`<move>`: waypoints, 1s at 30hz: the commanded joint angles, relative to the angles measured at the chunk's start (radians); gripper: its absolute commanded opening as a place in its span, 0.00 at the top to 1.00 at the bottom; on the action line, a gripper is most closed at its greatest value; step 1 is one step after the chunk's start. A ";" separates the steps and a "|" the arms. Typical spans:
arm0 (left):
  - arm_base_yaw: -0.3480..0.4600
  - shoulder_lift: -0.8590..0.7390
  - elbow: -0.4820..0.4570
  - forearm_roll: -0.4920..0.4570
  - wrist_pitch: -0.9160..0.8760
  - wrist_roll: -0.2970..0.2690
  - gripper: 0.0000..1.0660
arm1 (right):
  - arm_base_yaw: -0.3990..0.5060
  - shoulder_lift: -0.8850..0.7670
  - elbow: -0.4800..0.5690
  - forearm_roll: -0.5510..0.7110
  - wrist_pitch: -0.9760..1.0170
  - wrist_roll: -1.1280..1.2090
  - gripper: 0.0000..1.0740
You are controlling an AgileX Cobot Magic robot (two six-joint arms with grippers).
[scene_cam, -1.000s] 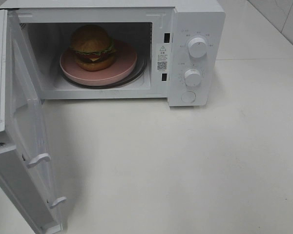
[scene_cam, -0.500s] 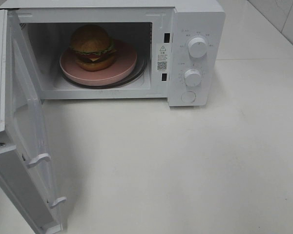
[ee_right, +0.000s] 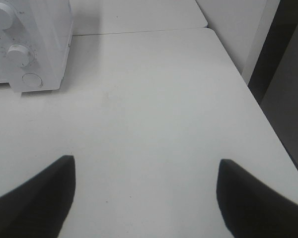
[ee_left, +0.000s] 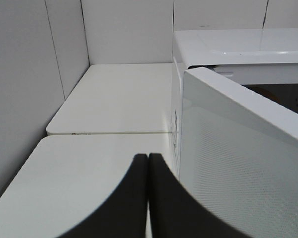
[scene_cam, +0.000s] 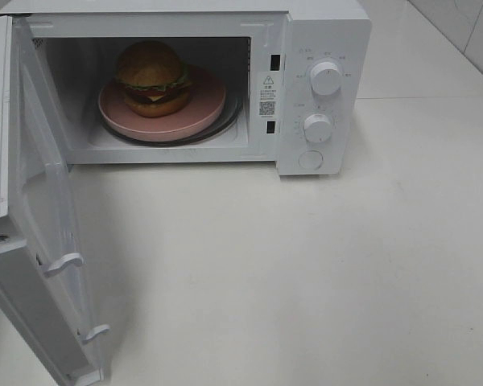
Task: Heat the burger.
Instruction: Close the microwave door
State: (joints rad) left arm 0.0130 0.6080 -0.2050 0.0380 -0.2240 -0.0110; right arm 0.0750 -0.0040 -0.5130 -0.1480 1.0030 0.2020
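Nothing moved: burger [scene_cam: 150, 78] in microwave [scene_cam: 322, 32] w/ door [scene_cam: 44, 209] cut off.

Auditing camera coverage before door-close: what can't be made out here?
- Exterior high: microwave door cut off at the left edge; dial labels too small to read.
- Left wrist: the door hides nearly all of the burger.
- Right wrist: frame edge cuts the microwave; only its knobs show.

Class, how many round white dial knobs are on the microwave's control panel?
2. The upper white dial knob is topmost; the lower white dial knob is directly beneath it, above a flat round button. None appear hidden.
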 commanded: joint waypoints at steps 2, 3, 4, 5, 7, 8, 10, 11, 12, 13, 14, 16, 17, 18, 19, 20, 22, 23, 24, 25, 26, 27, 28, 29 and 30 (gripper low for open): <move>-0.003 0.083 0.030 -0.002 -0.136 -0.005 1.00 | -0.007 -0.024 -0.001 -0.001 -0.004 -0.014 0.29; -0.003 0.138 0.038 0.014 -0.163 -0.009 1.00 | -0.007 -0.024 -0.001 -0.001 -0.004 -0.014 0.29; -0.003 0.198 0.042 0.048 -0.184 -0.030 1.00 | -0.007 -0.024 -0.001 -0.001 -0.004 -0.014 0.29; -0.003 0.198 0.042 0.048 -0.184 -0.030 1.00 | -0.007 -0.024 -0.001 -0.001 -0.004 -0.014 0.29; -0.003 0.277 0.049 0.122 -0.235 -0.076 1.00 | -0.007 -0.024 -0.001 -0.001 -0.004 -0.014 0.29; -0.003 0.277 0.049 0.122 -0.235 -0.076 1.00 | -0.007 -0.024 -0.001 -0.001 -0.004 -0.014 0.29; -0.003 0.355 0.049 0.241 -0.307 -0.161 1.00 | -0.007 -0.024 -0.001 -0.001 -0.004 -0.014 0.29; -0.003 0.355 0.049 0.241 -0.307 -0.161 1.00 | -0.007 -0.024 -0.001 -0.001 -0.004 -0.014 0.29; -0.003 0.382 0.049 0.290 -0.336 -0.189 1.00 | -0.007 -0.024 -0.001 -0.001 -0.004 -0.014 0.29; -0.003 0.434 0.049 0.378 -0.397 -0.243 1.00 | -0.007 -0.024 -0.001 -0.001 -0.004 -0.014 0.29; -0.003 0.434 0.049 0.378 -0.397 -0.243 1.00 | -0.007 -0.024 -0.001 -0.001 -0.004 -0.014 0.29; -0.003 0.480 0.049 0.465 -0.457 -0.292 1.00 | -0.007 -0.024 -0.001 -0.001 -0.004 -0.014 0.29; -0.003 0.505 0.048 0.505 -0.486 -0.311 1.00 | -0.007 -0.024 -0.001 -0.001 -0.004 -0.014 0.29; -0.003 0.548 0.043 0.566 -0.538 -0.329 1.00 | -0.007 -0.024 -0.001 -0.001 -0.004 -0.014 0.29; -0.003 0.548 0.043 0.566 -0.538 -0.329 1.00 | -0.007 -0.024 -0.001 -0.001 -0.004 -0.014 0.29; -0.003 0.590 0.037 0.605 -0.572 -0.341 1.00 | -0.007 -0.024 -0.001 -0.001 -0.004 -0.014 0.29; -0.003 0.611 0.032 0.620 -0.581 -0.348 1.00 | -0.007 -0.024 -0.001 -0.001 -0.004 -0.014 0.29; -0.003 0.651 0.024 0.636 -0.599 -0.357 1.00 | -0.007 -0.024 -0.001 -0.002 -0.004 -0.014 0.29; -0.003 0.651 0.024 0.636 -0.599 -0.357 1.00 | -0.007 -0.024 -0.001 -0.002 -0.004 -0.014 0.29; -0.003 0.683 0.015 0.660 -0.625 -0.365 1.00 | -0.007 -0.024 -0.001 -0.004 -0.004 -0.010 0.29; -0.003 0.698 0.013 0.674 -0.642 -0.366 1.00 | -0.007 -0.024 -0.001 -0.004 -0.004 -0.009 0.29; -0.003 0.698 0.013 0.674 -0.642 -0.366 1.00 | -0.007 -0.024 -0.001 -0.004 -0.004 -0.009 0.29; -0.003 0.722 0.009 0.686 -0.661 -0.368 1.00 | -0.007 -0.024 -0.001 -0.005 -0.004 -0.008 0.29; -0.003 0.735 0.008 0.687 -0.670 -0.368 1.00 | -0.007 -0.024 -0.001 -0.005 -0.004 -0.008 0.29; -0.003 0.735 0.008 0.687 -0.670 -0.368 1.00 | -0.007 -0.024 -0.001 -0.005 -0.004 -0.008 0.29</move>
State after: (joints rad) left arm 0.0130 1.3400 -0.1880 0.7140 -0.8660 -0.3670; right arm 0.0750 -0.0040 -0.5130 -0.1480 1.0030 0.2020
